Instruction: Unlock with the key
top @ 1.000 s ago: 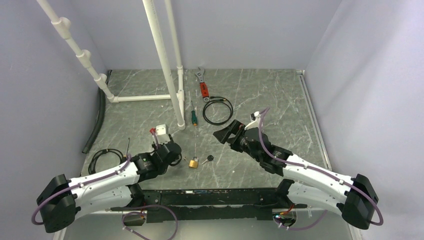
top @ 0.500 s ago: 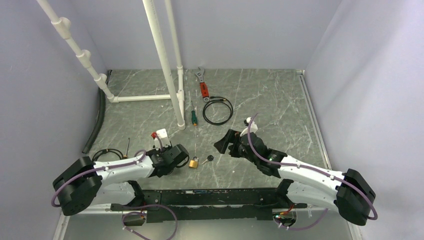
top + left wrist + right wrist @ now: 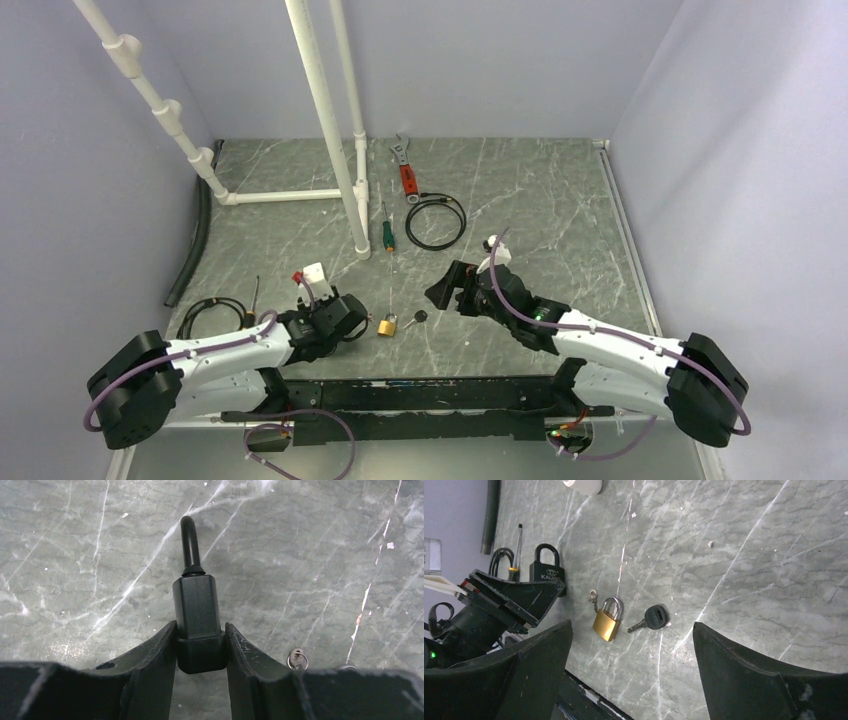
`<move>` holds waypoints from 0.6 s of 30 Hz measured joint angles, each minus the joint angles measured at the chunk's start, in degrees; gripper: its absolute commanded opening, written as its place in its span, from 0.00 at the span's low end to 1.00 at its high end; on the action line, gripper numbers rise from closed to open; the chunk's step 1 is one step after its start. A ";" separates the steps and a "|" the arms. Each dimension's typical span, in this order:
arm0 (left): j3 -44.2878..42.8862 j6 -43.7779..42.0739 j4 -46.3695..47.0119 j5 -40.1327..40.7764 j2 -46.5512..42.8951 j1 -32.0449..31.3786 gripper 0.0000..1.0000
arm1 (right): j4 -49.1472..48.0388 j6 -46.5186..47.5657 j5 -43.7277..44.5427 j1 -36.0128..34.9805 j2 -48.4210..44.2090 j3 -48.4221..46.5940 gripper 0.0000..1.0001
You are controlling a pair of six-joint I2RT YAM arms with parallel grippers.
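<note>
- While the left pincer [image 3: 200,626] is clamped on the square body of a matte black padlock [image 3: 196,605], its two fingers press that body from either side. The curved black shackle points away from the wrist camera.
- White lettering shows on the face of the black padlock in the right wrist view.
- A tiny key [image 3: 655,617] with a round black plastic head and a short thin metal blade lies flat on the grey-green marbled desk [image 3: 540,200]. Neither pincer touches it.
- Just beside the key, on its blade side, lies a small brass padlock [image 3: 606,620] with a silver shackle. The blade tip points towards it, and whether the two touch cannot be told.
- A little metal ring [image 3: 594,598] lies next to the brass padlock's shackle, on the side towards the left pincer.
- The right pincer [image 3: 631,624] has its fingers spread wide apart and grips nothing. The key and the brass padlock show in the gap between them.
- From above, the key sits between the two pincers, nearer the arm bases than the far wall.
- Farther back lie a green-handled screwdriver [image 3: 387,234], a coiled black cable [image 3: 436,221] and a red-handled adjustable wrench [image 3: 405,172].
- A white plastic pipe frame [image 3: 322,120] rises at the back left of the desk.
</note>
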State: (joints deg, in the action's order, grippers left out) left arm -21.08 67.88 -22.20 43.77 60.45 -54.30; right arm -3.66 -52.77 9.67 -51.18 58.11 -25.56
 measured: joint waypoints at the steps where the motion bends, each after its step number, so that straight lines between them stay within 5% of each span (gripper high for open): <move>1: 0.09 -0.09 0.13 -0.04 0.00 0.00 0.48 | -0.07 0.07 -0.17 0.00 0.42 0.00 0.93; 18: 0.17 -2.14 0.76 -0.59 -5.79 0.00 0.84 | 1.95 1.62 -2.10 0.00 7.19 -2.75 0.87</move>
State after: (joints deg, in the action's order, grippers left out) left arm -20.91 65.73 -21.43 43.18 54.65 -54.30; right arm -1.72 -51.16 7.57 -51.18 65.30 -28.32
